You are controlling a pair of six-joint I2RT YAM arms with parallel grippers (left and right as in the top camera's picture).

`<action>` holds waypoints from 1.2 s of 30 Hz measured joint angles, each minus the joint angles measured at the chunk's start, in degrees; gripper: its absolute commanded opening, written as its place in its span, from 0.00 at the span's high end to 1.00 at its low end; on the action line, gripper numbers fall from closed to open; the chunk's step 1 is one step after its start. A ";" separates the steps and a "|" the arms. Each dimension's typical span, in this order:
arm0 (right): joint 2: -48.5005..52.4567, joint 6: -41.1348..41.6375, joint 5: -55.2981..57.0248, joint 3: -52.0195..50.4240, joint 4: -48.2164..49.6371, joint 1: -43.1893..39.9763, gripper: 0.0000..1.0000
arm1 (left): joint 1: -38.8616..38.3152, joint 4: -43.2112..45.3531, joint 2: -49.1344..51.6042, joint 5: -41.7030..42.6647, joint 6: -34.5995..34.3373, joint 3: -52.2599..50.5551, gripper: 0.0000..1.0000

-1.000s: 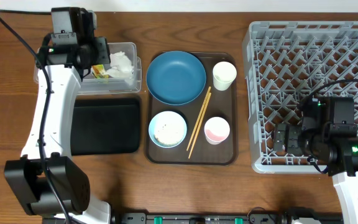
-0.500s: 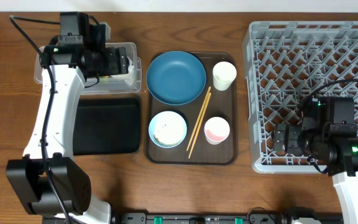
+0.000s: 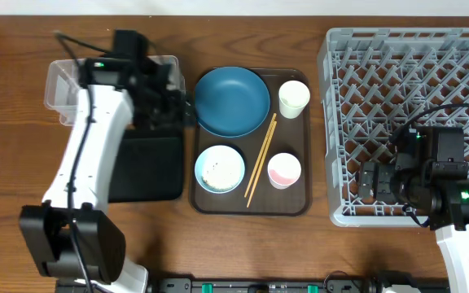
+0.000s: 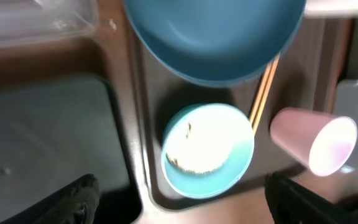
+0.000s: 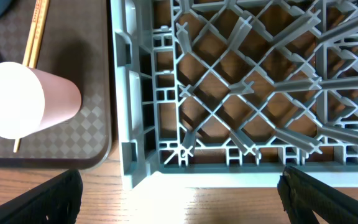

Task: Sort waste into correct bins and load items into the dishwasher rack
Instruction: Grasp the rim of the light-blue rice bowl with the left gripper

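White cooked rice [image 3: 220, 171] sits in a light blue bowl [image 3: 201, 177] at the lower left corner of the brown serving tray [image 3: 291, 203], seen from overhead. A large dark blue plate [image 3: 231, 101] fills the tray's upper left, a white cup [image 3: 294, 98] its upper right and a pink-inside cup [image 3: 284, 170] its lower right, with wooden chopsticks [image 3: 260, 159] slanting across the middle. A shallow black tray [image 3: 149, 175] lies just left of the serving tray, and a clear plastic tub [image 3: 62, 81], partly hidden under the left arm [image 3: 88, 146], sits beyond its upper left. The grey dishwasher rack [image 3: 414, 73] stands to the tray's right on the wooden surface [image 3: 6, 163]. The left jaws, spread wide and empty, hang by the tray's upper left corner. The right jaws, equally wide and holding nothing, hover right of the tray over the rack's lower left corner.
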 measured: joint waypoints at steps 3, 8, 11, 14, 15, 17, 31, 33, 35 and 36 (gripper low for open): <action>0.00 0.00 0.00 0.00 0.02 0.00 0.01 | -5.27 -1.33 0.00 -4.15 -2.69 0.00 0.12; 0.00 0.00 0.00 0.00 0.02 0.00 0.01 | -14.08 -0.11 0.00 -10.43 -9.81 -0.02 0.12; 0.00 0.00 0.00 0.00 0.02 0.00 0.01 | -17.77 2.78 0.00 -13.31 -14.16 -0.52 0.12; 0.00 0.00 0.00 0.00 -0.02 0.00 0.01 | -20.76 7.56 0.00 -15.15 -17.68 -3.06 0.13; 0.00 0.00 0.00 0.00 -0.11 0.00 0.01 | -21.53 8.81 0.00 -15.43 -18.45 -4.11 0.13; 0.00 0.00 0.00 0.00 -0.33 0.00 0.01 | -23.12 11.87 0.00 -15.89 -19.78 -6.69 0.13; 0.00 0.00 0.00 0.00 -0.83 0.00 0.01 | -28.35 24.28 0.31 -16.72 -24.90 -17.90 0.18; 0.00 0.00 0.00 0.02 -0.83 0.00 0.01 | -28.39 25.73 0.31 -16.72 -25.81 -19.52 0.19; 0.00 0.00 0.00 0.02 -0.85 0.00 0.01 | -28.39 26.77 0.35 -16.74 -26.32 -20.70 0.20; 0.00 0.00 0.00 0.00 -0.83 0.00 0.01 | -28.39 27.30 0.42 -16.72 -26.77 -21.14 0.20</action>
